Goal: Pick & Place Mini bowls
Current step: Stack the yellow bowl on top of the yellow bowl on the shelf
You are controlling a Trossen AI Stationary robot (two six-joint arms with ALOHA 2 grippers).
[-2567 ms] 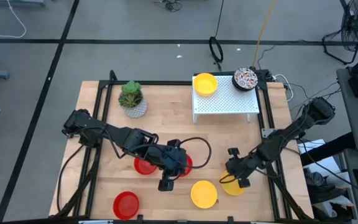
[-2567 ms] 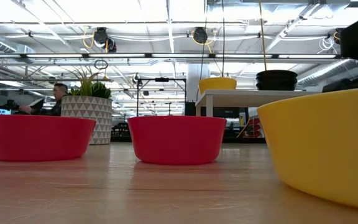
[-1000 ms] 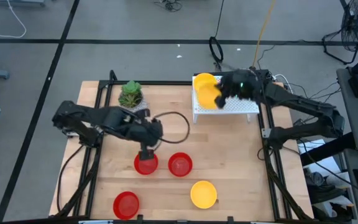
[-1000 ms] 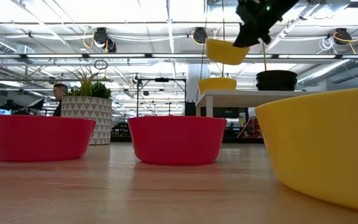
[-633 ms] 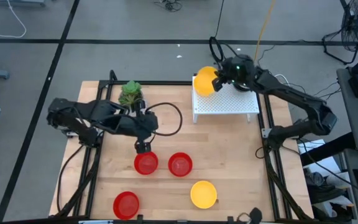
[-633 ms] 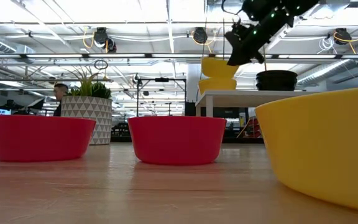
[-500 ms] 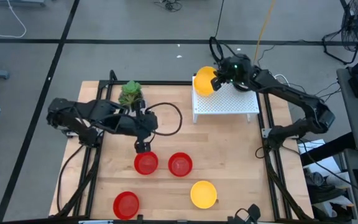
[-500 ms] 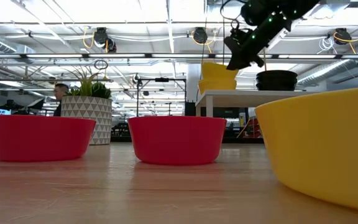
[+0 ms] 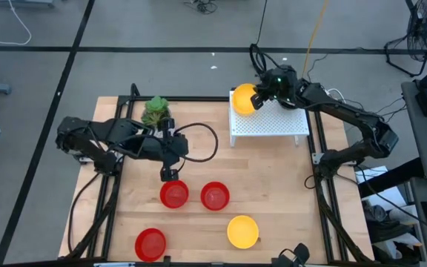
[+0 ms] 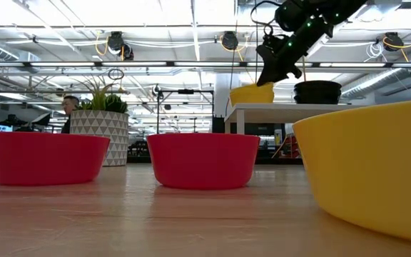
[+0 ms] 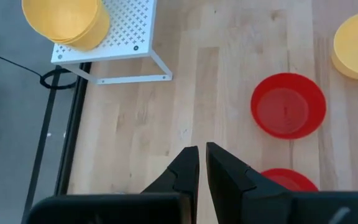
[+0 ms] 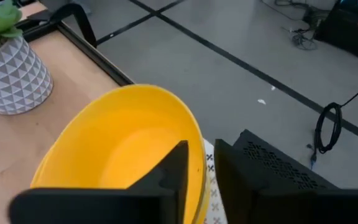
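The right gripper is opening at the rim of a yellow mini bowl, one finger inside the wall and one outside, as is shown in the right wrist view. The bowl is over the far left corner of the white perforated stand, and in the left wrist view it appears nested on a second yellow bowl already there. The step in hand is judged to be the seating of the bowl onto that stack. It would be done well if the bowl were let go level and centred, with its weight carried from below, since a tilted release near the stand's edge could tip the bowl off. The fingers should be lifted straight up so that the rim is not dragged. The left gripper, its fingers nearly together and holding nothing, hangs just beyond a red bowl on the tabletop; another red bowl lies beside that one, a third and a yellow bowl lie nearer the front edge.
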